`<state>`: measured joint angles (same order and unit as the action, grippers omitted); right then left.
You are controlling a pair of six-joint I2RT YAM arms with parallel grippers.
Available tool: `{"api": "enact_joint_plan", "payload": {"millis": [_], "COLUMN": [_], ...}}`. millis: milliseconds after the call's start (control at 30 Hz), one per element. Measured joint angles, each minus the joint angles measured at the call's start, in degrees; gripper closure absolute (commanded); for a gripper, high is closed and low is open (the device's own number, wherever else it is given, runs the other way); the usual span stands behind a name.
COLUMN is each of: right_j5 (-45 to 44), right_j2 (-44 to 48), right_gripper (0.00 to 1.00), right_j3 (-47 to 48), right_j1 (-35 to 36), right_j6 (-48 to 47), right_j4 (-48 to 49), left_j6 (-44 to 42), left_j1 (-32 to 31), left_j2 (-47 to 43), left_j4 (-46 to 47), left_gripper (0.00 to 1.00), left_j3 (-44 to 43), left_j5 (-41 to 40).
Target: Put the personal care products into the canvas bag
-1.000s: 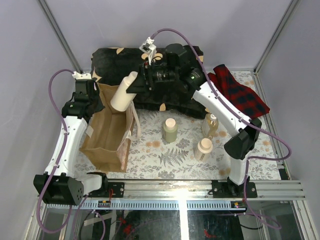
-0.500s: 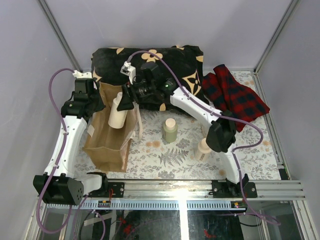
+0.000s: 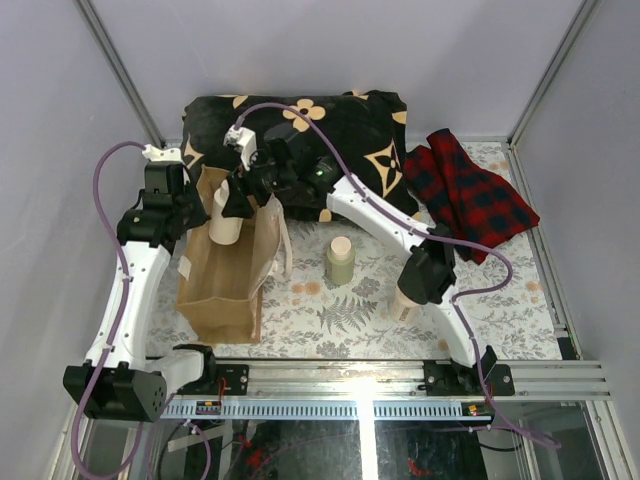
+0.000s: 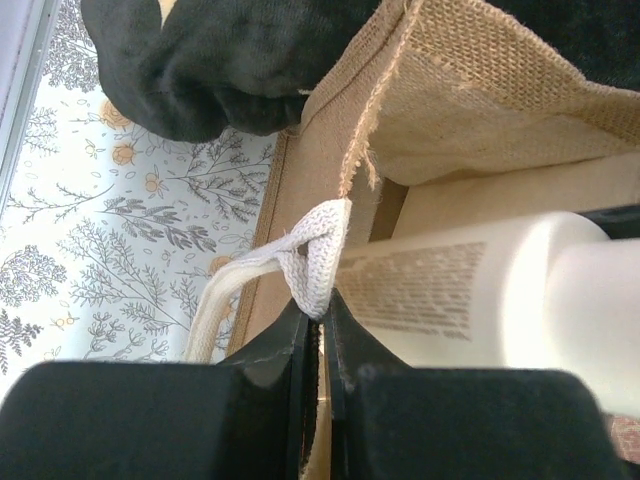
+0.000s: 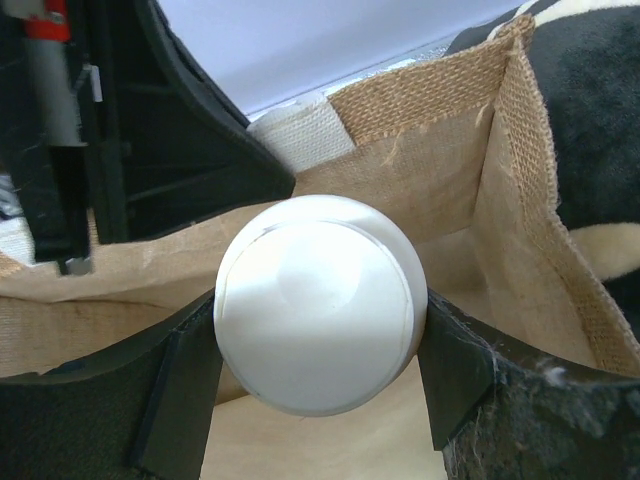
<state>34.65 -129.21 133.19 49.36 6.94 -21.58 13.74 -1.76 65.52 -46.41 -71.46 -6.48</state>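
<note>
The tan canvas bag (image 3: 220,285) stands upright at the left, mouth open. My left gripper (image 3: 190,207) is shut on its pale handle (image 4: 318,262) at the rim, jaws closed (image 4: 322,310). My right gripper (image 3: 233,203) is shut on a cream bottle (image 3: 224,222) and holds it tilted in the bag's mouth. The bottle's round end (image 5: 318,300) sits between my right fingers (image 5: 190,370), with the bag's inside (image 5: 440,170) below. The bottle's printed side (image 4: 450,285) also shows in the left wrist view. An olive-green bottle (image 3: 340,261) and a second cream bottle (image 3: 404,303) stand on the table. The amber bottle is hidden.
A black floral cloth (image 3: 320,125) lies heaped behind the bag, touching its far side. A red plaid cloth (image 3: 470,190) lies at the back right. My right arm's elbow (image 3: 428,272) hangs over the table beside the second cream bottle. Grey walls enclose the fern-patterned table (image 3: 330,318).
My right arm has swung left and down with the cream bottle, from above the bag's right edge into its mouth. The left gripper keeps hold of the handle; the bag shifted slightly.
</note>
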Motion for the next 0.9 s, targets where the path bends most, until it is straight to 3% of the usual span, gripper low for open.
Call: {"api": "enact_joint_plan", "payload": {"millis": [300, 800, 900], "right_j5": [-9.44, -24.85, -27.17], "right_j2": [-5.57, -6.19, -6.19], "right_gripper": [0.98, 1.0, 0.94], "right_j3": [1.42, -5.97, -6.19], "right_j1": [4.39, 7.65, 7.65], "right_j6": [-7.69, -15.34, -15.54], "right_j4": [-4.0, -3.17, -2.38], "left_j6": [0.79, 0.74, 0.74], "left_j1": [0.0, 0.0, 0.0], "left_j2": [-1.09, -1.18, -1.18], "left_j4": [0.13, 0.13, 0.13], "left_gripper": [1.0, 1.0, 1.0], "left_j3": [1.53, 1.53, 1.66], "left_j5": [0.94, 1.38, 1.42]}}
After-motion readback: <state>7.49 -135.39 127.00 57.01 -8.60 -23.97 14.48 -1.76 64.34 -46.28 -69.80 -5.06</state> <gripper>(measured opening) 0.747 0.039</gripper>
